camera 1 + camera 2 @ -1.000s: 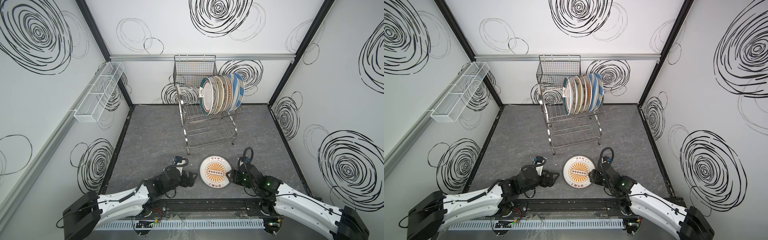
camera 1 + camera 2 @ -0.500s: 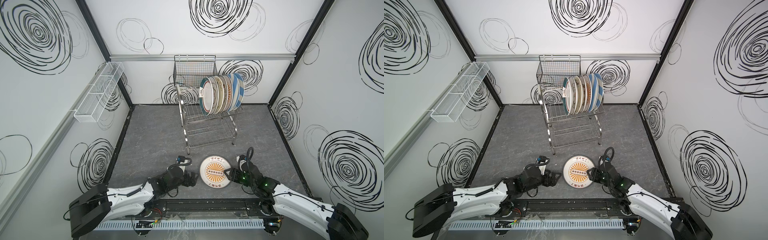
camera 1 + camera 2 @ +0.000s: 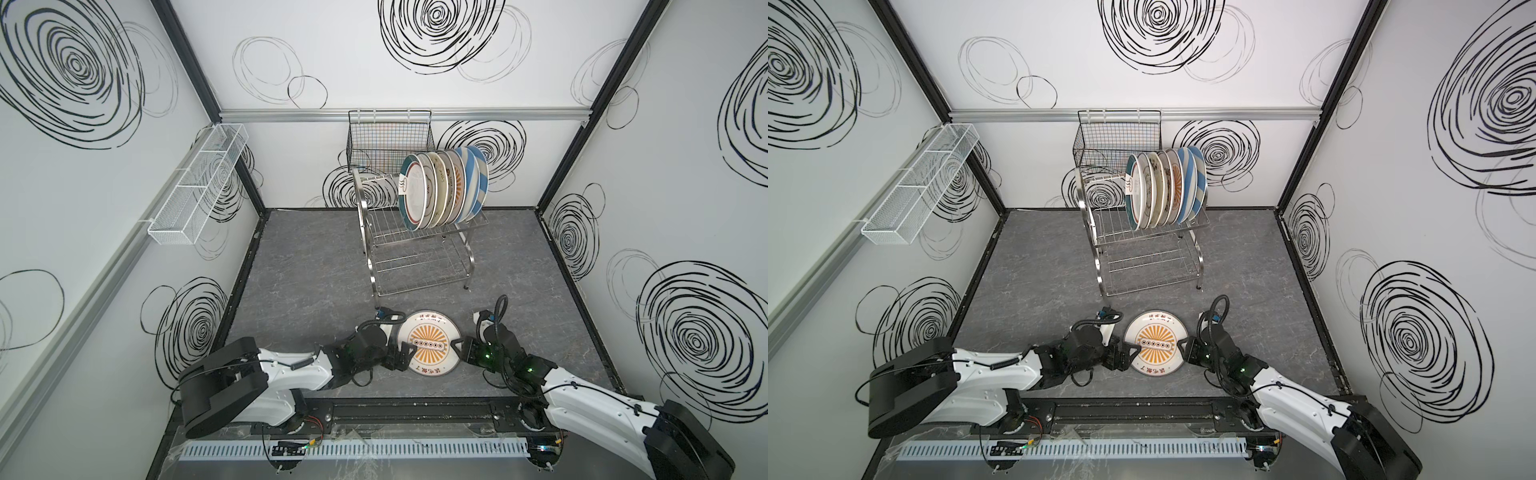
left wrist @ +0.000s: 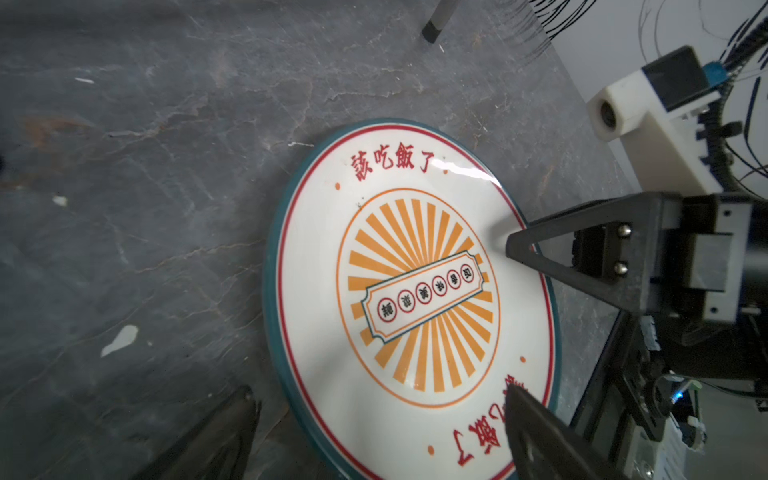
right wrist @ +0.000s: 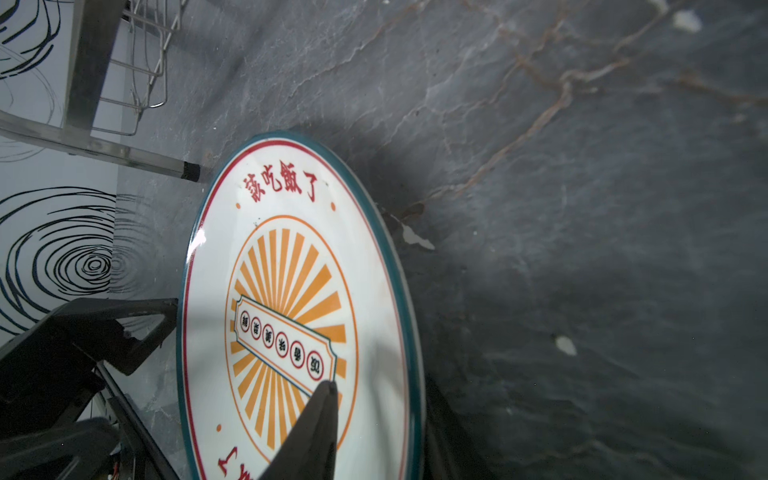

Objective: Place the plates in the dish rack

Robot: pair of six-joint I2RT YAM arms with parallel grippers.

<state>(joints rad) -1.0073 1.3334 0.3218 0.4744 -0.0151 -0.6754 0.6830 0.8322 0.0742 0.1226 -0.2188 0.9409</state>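
The sunburst plate (image 3: 429, 344) lies on the tabletop (image 3: 311, 270) between the left end effector (image 4: 379, 390), jaws apart astride its rim, and the right end effector (image 3: 458, 345), one jaw over the opposite rim, grip impossible to tell.

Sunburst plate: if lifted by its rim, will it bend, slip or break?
The sunburst plate shows glossy highlights, so it may slip in a rim pinch. It looks like rigid ceramic: probably no bending, but it could chip if dropped on the stone-like table.
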